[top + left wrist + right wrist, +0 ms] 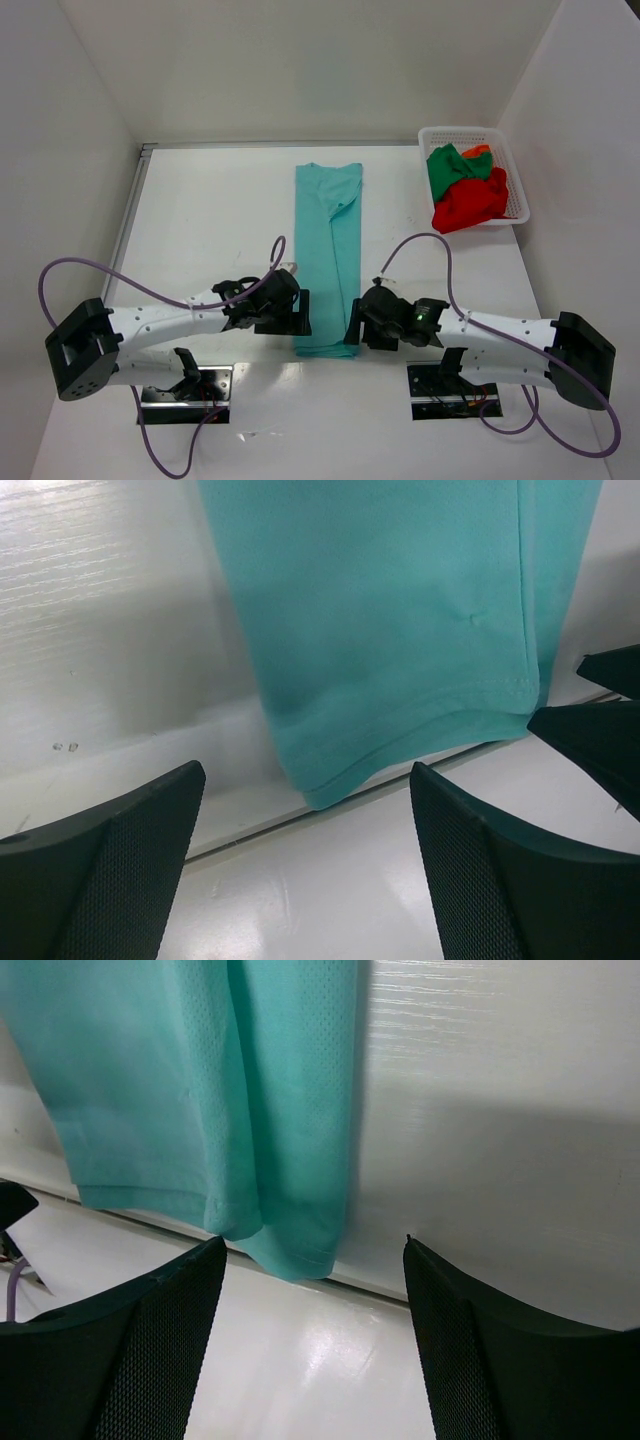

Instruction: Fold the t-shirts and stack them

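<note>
**Teal shirt in a long strip; both jaws open**

Teal t-shirt (327, 260): folded lengthwise into a narrow strip, lying flat mid-table (220, 220). Collar end points toward the far edge, hem at the near edge. Fine mesh weave, stitched hem, layers slightly offset. The left jaws and right jaws flank the hem corners, spread wide and holding nothing. Green t-shirt (450, 168), red t-shirt (470, 205) and orange t-shirt (478, 152) lie crumpled in the white basket (455, 132) at the far right corner.

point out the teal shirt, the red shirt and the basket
teal shirt (327, 260), top external view, middle of the folded strip
red shirt (468, 205), top external view, middle of the bunched cloth
basket (458, 131), top external view, far rim
</note>
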`<state>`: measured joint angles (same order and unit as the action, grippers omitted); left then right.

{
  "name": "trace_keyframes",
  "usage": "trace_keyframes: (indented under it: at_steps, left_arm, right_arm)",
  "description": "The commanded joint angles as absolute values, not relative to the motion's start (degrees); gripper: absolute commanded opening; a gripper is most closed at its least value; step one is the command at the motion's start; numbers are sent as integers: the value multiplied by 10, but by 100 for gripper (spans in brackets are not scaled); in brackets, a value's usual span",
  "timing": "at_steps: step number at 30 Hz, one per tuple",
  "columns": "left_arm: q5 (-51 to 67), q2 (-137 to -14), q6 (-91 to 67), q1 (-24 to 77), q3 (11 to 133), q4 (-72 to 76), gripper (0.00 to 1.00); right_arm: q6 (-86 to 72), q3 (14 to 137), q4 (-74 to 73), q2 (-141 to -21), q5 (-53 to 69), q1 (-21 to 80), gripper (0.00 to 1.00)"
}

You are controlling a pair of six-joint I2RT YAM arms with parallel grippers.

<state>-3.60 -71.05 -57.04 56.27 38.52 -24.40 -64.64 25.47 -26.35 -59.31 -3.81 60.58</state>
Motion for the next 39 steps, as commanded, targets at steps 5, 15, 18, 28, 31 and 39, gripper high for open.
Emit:
trace_keyframes:
  at_steps: [5,15,18,28,31,39]
  left_arm:
    - [-11,-720,-568,560,379,-247,89]
    - [6,-700,-578,560,350,-247,86]
    - [12,-706,-578,560,350,-236,84]
    - [23,-733,-578,560,339,-218,71]
    - [23,-745,-584,560,339,-218,66]
    - [-2,-747,-613,560,339,-201,55]
  right_arm:
    - [-648,235,-227,-588,-33,604,64]
    - [-666,203,-194,-583,-23,604,46]
    - [-666,203,-189,-583,-23,604,40]
    - [-671,198,-170,-610,-23,604,25]
    - [-671,203,-170,-610,-23,604,21]
    - [-677,203,-175,-593,-28,604,19]
